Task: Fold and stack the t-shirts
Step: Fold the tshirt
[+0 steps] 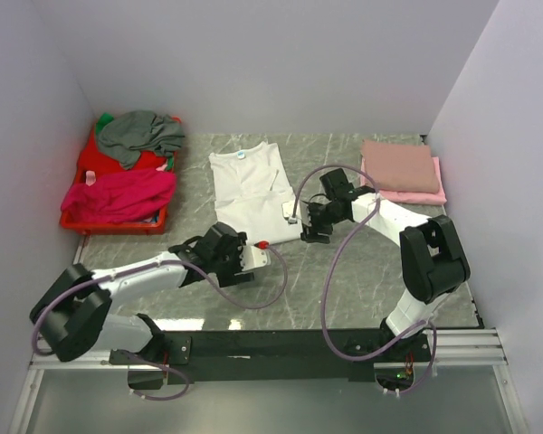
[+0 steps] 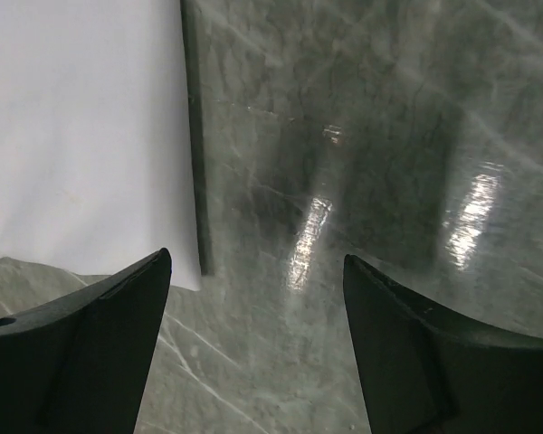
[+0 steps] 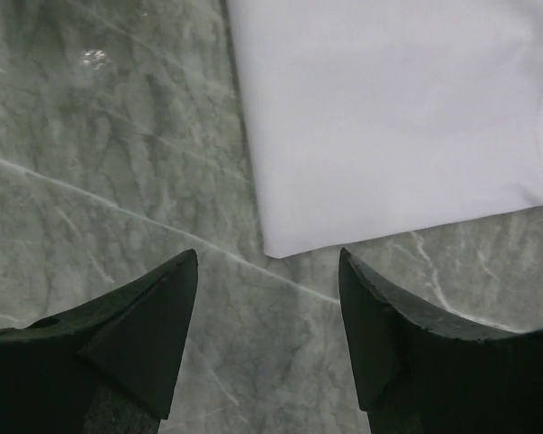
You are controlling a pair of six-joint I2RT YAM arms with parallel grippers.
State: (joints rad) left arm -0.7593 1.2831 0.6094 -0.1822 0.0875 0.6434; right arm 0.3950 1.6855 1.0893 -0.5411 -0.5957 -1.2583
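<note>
Here: smooth white tee [image 1: 244, 192] folded narrow, flat on veined grey tabletop [image 1: 366, 273].

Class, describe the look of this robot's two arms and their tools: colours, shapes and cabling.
Both the left arm and right arm have white link shells and black joint housings. A pale lilac cable loops loosely along each. The left tool and right tool each show two matte black, wedge-shaped fingers.
</note>
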